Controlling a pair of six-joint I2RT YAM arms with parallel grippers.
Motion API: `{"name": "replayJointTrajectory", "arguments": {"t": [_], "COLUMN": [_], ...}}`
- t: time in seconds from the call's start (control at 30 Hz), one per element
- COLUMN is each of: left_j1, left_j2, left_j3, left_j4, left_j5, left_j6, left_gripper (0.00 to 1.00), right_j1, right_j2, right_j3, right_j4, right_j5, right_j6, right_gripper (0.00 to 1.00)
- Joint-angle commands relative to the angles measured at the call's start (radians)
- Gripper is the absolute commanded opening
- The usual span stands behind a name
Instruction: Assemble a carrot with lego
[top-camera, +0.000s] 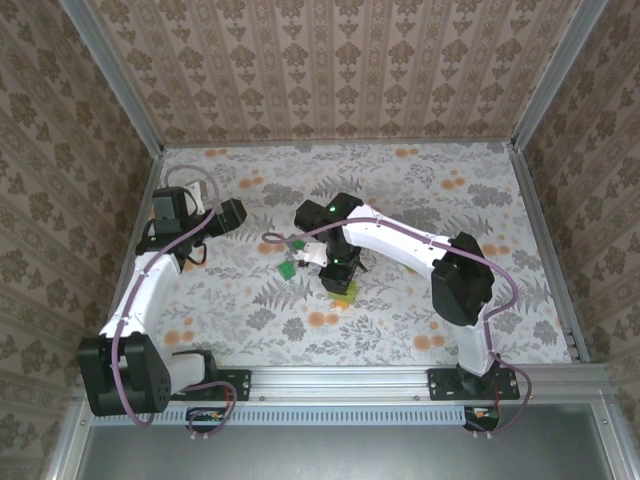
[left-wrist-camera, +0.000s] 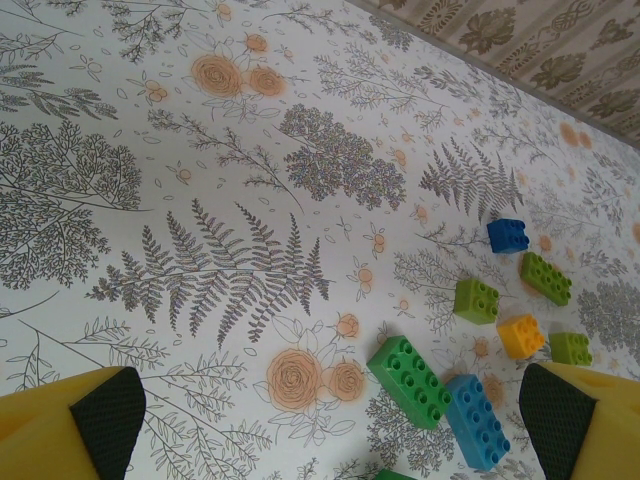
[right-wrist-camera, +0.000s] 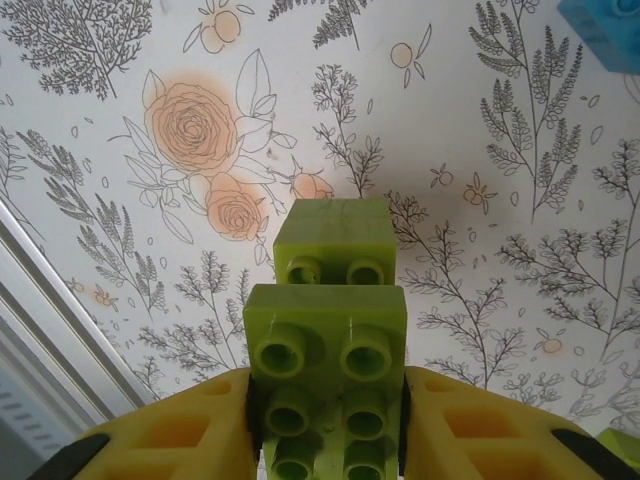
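Right tool (right-wrist-camera: 325, 455) bracketed the 2-brick lime carrot (right-wrist-camera: 325, 340) over the worktop (top-camera: 480, 200); couldn't tell whether I had it gripped. Blue brick (right-wrist-camera: 600, 30) lay well apart. Left tool (left-wrist-camera: 330, 415) hung released, loose lego (left-wrist-camera: 408, 380) beside one pad (left-wrist-camera: 560, 410).

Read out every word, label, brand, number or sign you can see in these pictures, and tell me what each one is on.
No text can be read anywhere.
Lime-green bricks between the right gripper fingers: no lettering on the studs.
Loose bricks on the table: studs too small to read.
Left arm and right arm: no legible label.
Table cover and walls: floral pattern, no writing.
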Motion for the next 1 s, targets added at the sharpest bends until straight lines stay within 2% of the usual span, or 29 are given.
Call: {"name": "replayJointTrajectory", "arguments": {"t": [0.0,0.37,0.63,0.8,0.87,0.97], "left_j1": [-0.006,-0.008,-0.009,-0.010,-0.010,-0.012], "left_j2": [-0.014,0.000,0.002,0.003,0.002,0.000], "left_j3": [0.034,0.035,0.036,0.035,0.035,0.033], "left_j4": [-0.018,-0.013,-0.013,-0.013,-0.012,-0.009], "left_j5": [0.006,0.004,0.001,0.000,0.001,0.005], "left_j6": [0.022,0.024,0.023,0.025,0.025,0.024], "left_gripper": [1.00,1.00,1.00,1.00,1.00,1.00], "right_j1": [-0.010,-0.012,-0.012,-0.023,-0.041,-0.077], "right_j2": [0.015,-0.028,-0.082,-0.176,-0.230,-0.311], "right_j3": [0.008,-0.080,-0.105,-0.136,-0.151,-0.183], "right_j4": [-0.043,0.032,0.079,0.142,0.173,0.212], "right_j5": [0.022,0.009,-0.028,-0.041,-0.016,0.056], "right_j6": [-0.052,-0.053,-0.051,-0.024,0.010,0.073], "right_gripper": [0.37,0.44,0.64,0.75,0.81,0.83]}}
